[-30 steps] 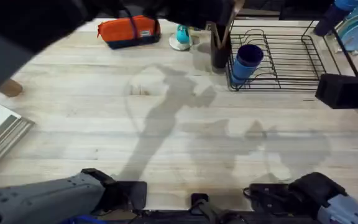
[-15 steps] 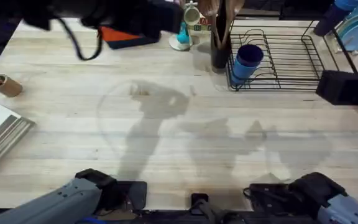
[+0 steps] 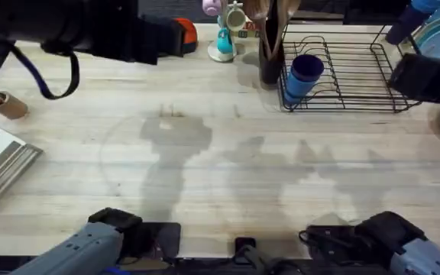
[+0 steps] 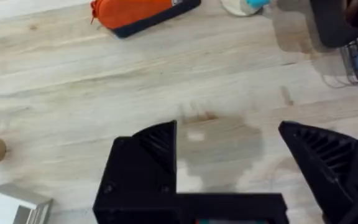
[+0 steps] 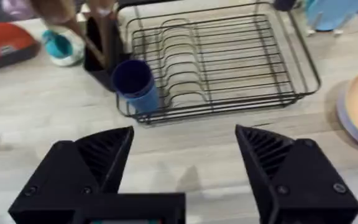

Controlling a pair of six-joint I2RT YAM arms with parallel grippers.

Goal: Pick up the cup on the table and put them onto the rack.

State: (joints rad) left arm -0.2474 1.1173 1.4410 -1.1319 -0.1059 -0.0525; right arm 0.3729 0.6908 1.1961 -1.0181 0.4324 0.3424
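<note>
Overhead view: the cup (image 3: 305,75) lies tilted inside the rack (image 3: 342,75), at its left end, against the wire wall beside a dark utensil holder (image 3: 270,61). The rack stands at the far right of the wooden table (image 3: 220,168). The left gripper (image 4: 229,163) hangs over the table's far-left part, fingers spread wide and holding nothing; an orange pouch (image 4: 135,12) lies beyond it. The right gripper (image 5: 182,163) hovers near the rack, fingers likewise wide apart and empty. The cup's mouth appears to face upward.
</note>
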